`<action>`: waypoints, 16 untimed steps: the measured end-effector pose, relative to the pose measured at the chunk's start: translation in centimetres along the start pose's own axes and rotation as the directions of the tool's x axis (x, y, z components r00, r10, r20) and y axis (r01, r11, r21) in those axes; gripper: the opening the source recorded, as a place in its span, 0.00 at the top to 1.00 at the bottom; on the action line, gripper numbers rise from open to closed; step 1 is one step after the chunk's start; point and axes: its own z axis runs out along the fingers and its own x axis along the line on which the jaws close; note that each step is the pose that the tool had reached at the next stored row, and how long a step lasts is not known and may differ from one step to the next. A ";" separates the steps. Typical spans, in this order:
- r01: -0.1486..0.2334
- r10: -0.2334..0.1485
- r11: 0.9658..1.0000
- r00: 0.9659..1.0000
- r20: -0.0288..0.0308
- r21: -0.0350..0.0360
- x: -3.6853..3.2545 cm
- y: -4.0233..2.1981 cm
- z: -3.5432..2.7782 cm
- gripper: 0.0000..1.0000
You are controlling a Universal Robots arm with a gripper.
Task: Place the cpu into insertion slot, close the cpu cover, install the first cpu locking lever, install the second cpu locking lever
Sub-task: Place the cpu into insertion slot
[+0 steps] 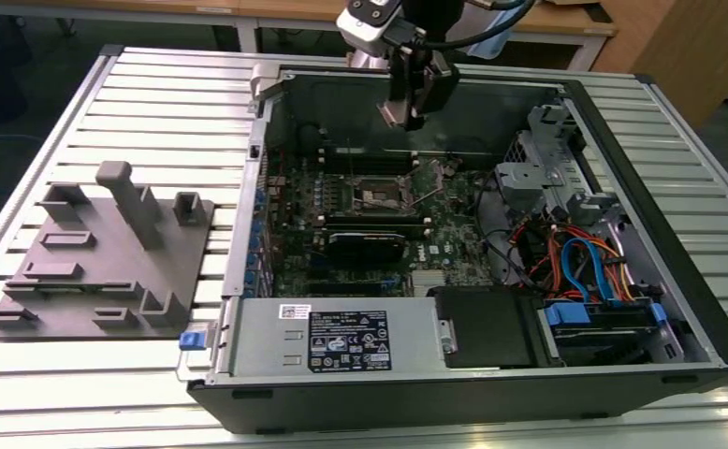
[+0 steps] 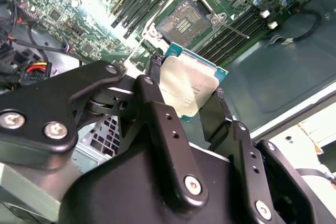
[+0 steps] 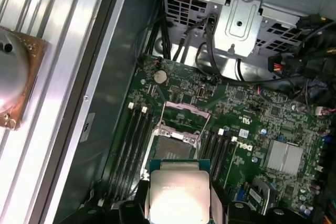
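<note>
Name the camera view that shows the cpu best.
The second wrist view: the cpu shows most of its silver face, clamped in the hand. In the first wrist view the cpu runs off the picture's edge. In the exterior view the hand hangs over the open computer case, the cpu too small to tell.

Ribbed silvery aluminium counter (image 1: 165, 103), open black desktop computer case (image 1: 464, 398) lying on its side across the middle, flat grey holder plate (image 1: 102, 257) with upright blocks just beside it at the exterior view's left
</note>
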 end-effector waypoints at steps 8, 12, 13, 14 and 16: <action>-0.094 0.094 0.996 0.996 0.002 0.002 0.12 0.01 0.90 0.46; -0.141 0.141 0.990 0.990 0.004 0.000 0.12 0.00 1.06 0.46; -0.141 0.141 0.990 0.990 0.004 0.000 0.11 0.00 1.06 0.46; -0.141 0.141 0.990 0.990 0.004 0.000 0.11 0.00 1.07 0.46; -0.141 0.141 0.990 0.990 0.004 0.000 0.12 0.00 1.07 0.46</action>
